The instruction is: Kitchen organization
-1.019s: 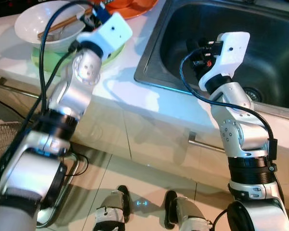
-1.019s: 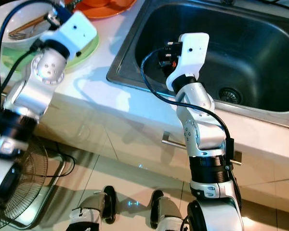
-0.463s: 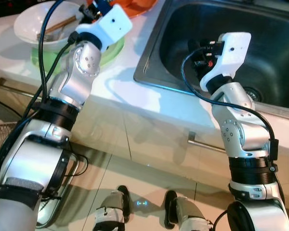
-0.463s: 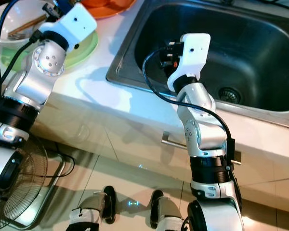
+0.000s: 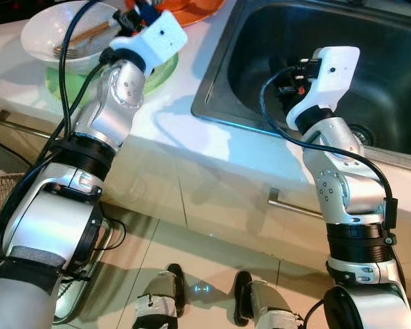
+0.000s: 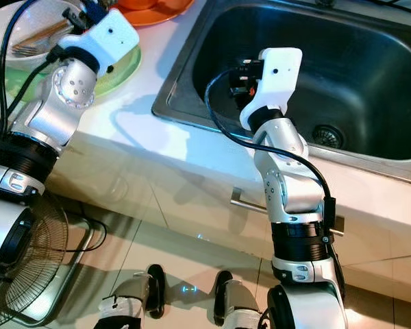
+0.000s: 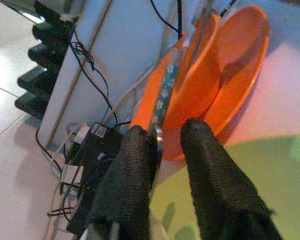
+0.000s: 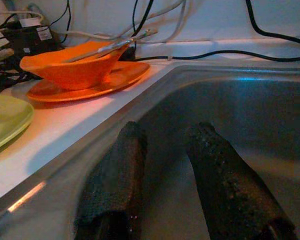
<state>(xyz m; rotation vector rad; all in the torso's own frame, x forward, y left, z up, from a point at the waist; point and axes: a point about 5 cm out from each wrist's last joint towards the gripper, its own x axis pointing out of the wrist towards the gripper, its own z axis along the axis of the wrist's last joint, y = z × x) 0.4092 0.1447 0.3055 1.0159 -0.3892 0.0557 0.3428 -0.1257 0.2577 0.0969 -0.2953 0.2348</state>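
Left gripper [image 7: 162,150] reaching over the green plate [image 5: 159,74] toward the orange bowl [image 7: 197,95] — fingers slightly apart, holding nothing.

In the wrist view a utensil [image 7: 166,90] leans across the bowl's rim, in line with the gap between the fingers; the bowl sits on an orange plate [image 7: 245,65]. At ten o'clock from the gripper in the head view, a white bowl [image 5: 51,31] holds chopsticks [image 5: 85,34] (and a fork). Right gripper [image 8: 167,165] hangs parted and empty inside the sink [image 5: 397,41]. Likely step: approach; next, advance and close on the utensil or rim.
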